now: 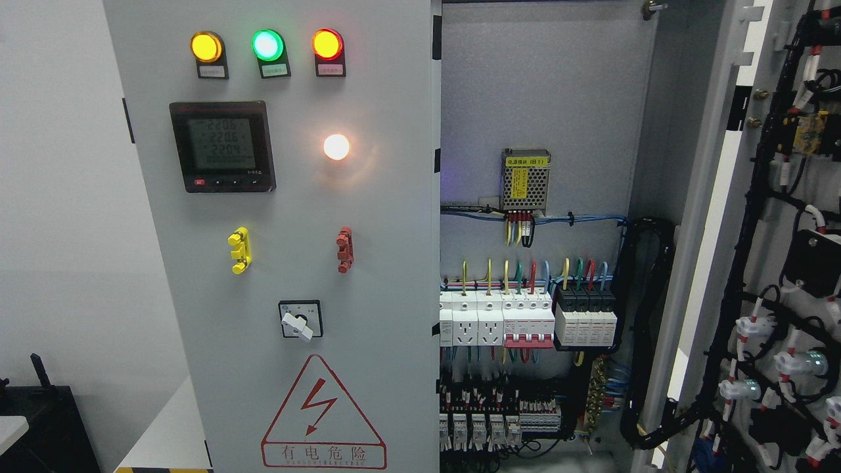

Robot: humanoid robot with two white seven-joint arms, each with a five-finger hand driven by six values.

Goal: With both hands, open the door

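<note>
A grey electrical cabinet fills the head view. Its left door [368, 263] stands shut and carries three lit indicator lamps [267, 45], a digital meter [222, 146], a glowing white lamp [336, 146], a yellow handle [239, 250], a red handle [344, 249], a rotary switch [299, 319] and a red hazard triangle [322, 414]. The right door [782, 263] is swung wide open at the right edge, showing its wired inner face. Behind the opening are circuit breakers [525, 318] and a small power supply [525, 179]. Neither robot hand appears in the picture.
A white wall [59, 197] lies left of the cabinet. A black object [39, 420] sits at the lower left corner beside a pale surface [164, 433]. Black cable bundles [650, 328] hang along the cabinet's right inner edge.
</note>
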